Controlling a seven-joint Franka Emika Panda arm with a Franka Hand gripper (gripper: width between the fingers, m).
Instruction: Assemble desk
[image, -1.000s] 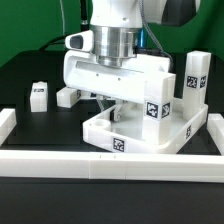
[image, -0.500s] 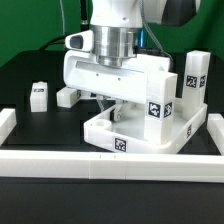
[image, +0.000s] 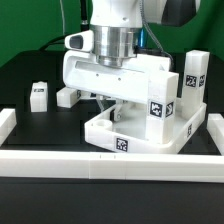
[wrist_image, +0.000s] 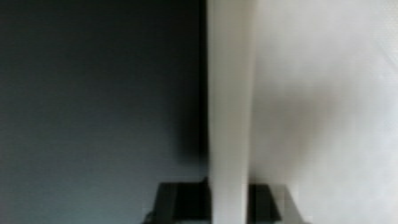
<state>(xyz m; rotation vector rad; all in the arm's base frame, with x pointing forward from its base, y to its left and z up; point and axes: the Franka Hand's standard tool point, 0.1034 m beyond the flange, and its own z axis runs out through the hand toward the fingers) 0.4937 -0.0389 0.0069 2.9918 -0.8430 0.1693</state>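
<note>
The white tray-like tabletop (image: 150, 140) lies in the corner of the border rail, a tag on its front wall. My gripper (image: 113, 108) reaches down over its left rear part, the tabletop's rim hiding the fingertips. In the wrist view, a narrow white rim (wrist_image: 228, 90) of the tabletop runs between my two dark fingers (wrist_image: 182, 202), and my gripper (wrist_image: 228, 200) is shut on it. White tray surface lies on one side of the rim, dark table on the other. A tagged leg (image: 157, 108) stands just beside the hand. Another leg (image: 193, 75) stands upright further to the exterior view's right.
The long white border rail (image: 100, 162) runs along the front and turns up at both ends. A small leg (image: 39, 95) lies on the black table at the exterior view's left, and another white leg (image: 68, 97) lies beside it.
</note>
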